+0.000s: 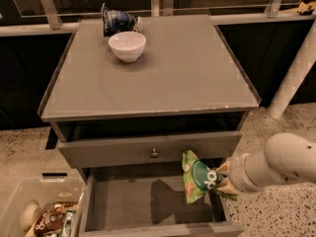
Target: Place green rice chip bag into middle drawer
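The green rice chip bag [199,177] is bright green with a dark round logo and white letters. It hangs upright over the right side of the open middle drawer [123,204], above its flat grey floor. My gripper [224,179] comes in from the right on a white arm and is shut on the bag's right edge. The bag's lower right corner is partly hidden behind the gripper. The bag sits just below the drawer front with the small round metal knob [154,153].
A white bowl [127,45] and a dark blue snack bag [116,20] stand at the back of the cabinet top [197,78]. A clear bin [37,214] with snacks sits on the floor at the lower left. A white post [294,78] stands at the right.
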You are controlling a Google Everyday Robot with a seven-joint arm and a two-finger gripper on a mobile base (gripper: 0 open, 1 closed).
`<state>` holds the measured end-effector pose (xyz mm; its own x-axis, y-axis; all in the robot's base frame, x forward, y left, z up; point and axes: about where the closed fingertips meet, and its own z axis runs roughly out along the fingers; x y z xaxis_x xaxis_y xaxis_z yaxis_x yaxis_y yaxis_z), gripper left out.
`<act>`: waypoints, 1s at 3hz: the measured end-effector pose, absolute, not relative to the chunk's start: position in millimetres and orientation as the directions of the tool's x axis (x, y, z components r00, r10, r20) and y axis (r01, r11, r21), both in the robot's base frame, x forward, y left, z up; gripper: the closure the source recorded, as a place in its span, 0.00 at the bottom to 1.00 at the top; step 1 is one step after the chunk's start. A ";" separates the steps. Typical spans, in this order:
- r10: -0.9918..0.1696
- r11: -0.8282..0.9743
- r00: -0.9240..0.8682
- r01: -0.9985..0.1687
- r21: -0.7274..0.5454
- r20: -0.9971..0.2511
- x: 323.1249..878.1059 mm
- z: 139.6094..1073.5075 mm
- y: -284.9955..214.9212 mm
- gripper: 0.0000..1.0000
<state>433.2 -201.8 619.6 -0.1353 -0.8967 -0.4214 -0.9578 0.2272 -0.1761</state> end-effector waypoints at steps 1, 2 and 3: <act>-0.897 0.218 -0.151 -0.969 -0.119 -0.415 390.5 580.2 -206.2 1.00; -0.899 0.231 -0.180 -0.969 -0.084 -0.398 372.0 538.5 -214.3 1.00; -0.900 0.250 -0.197 -0.964 -0.092 -0.389 384.3 498.6 -220.2 1.00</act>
